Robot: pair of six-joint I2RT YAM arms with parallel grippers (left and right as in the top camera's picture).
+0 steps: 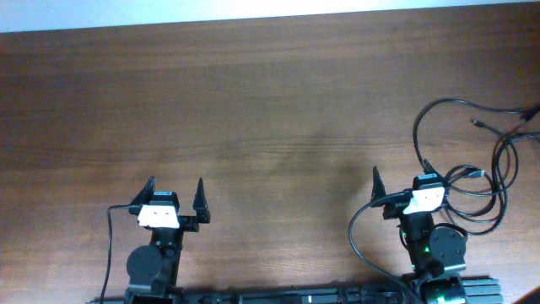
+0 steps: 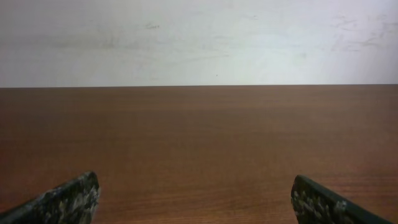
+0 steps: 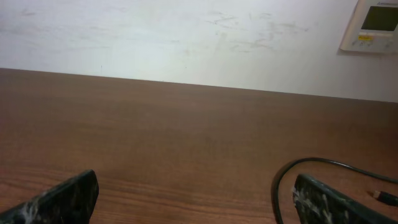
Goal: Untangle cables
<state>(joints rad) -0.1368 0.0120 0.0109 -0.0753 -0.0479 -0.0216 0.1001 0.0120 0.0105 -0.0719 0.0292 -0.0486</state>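
The cables (image 1: pixel 485 181) are thin black cords lying in loose overlapping loops at the table's right edge. One strand arcs up and round (image 1: pixel 419 127), and a small plug end (image 1: pixel 478 123) lies nearby. My right gripper (image 1: pixel 400 179) is open and empty, just left of the loops, with its right finger next to them. In the right wrist view (image 3: pixel 196 200) one cable strand (image 3: pixel 311 162) curves round the right fingertip, and a plug tip (image 3: pixel 385 197) shows at the far right. My left gripper (image 1: pixel 176 187) is open and empty at the front left, far from the cables; its wrist view (image 2: pixel 196 200) shows only bare wood and the white wall.
The brown wooden table (image 1: pixel 270 110) ends at a white wall at the back. A light wall panel (image 3: pixel 373 25) hangs at the upper right. The arms' own thicker black wires (image 1: pixel 356 232) trail by their bases. A pale cord end (image 1: pixel 531 112) lies at the right edge.
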